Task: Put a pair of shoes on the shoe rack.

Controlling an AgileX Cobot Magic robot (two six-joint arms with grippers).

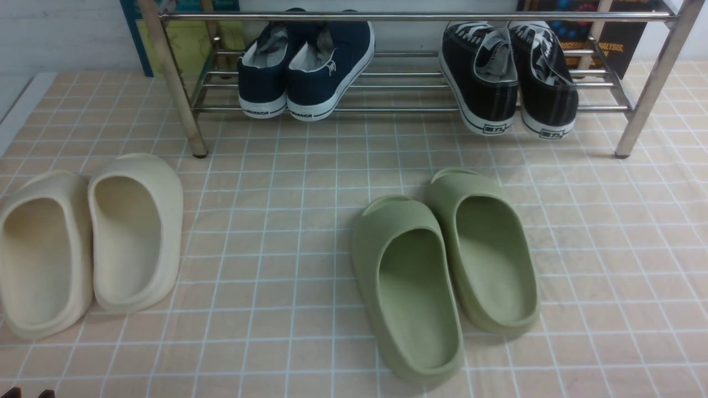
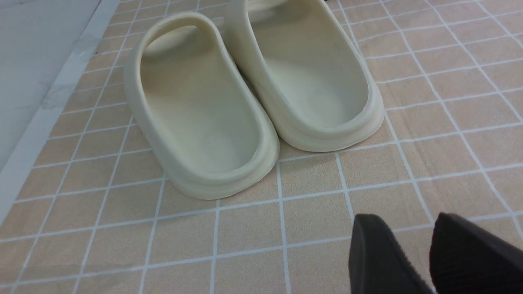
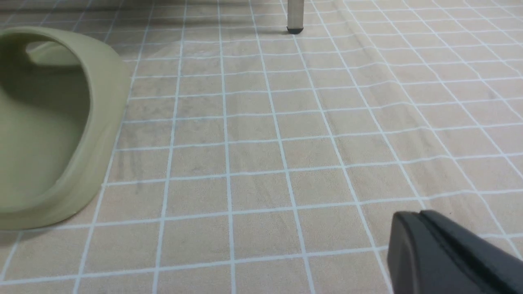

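Front view: looks forward and down over the tiled floor (image 1: 310, 232); shoe rack (image 1: 409, 16) across the frame's top.
Left wrist view: low, close behind the cream slides (image 2: 253, 102).
Right wrist view: low, near the floor.
Shared: olive slides (image 1: 442, 265), rack leg (image 3: 295, 16).

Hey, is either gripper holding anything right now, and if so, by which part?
Nothing is held. The left gripper is open over bare floor near the cream slides; the right gripper is shut with nothing between its fingers.
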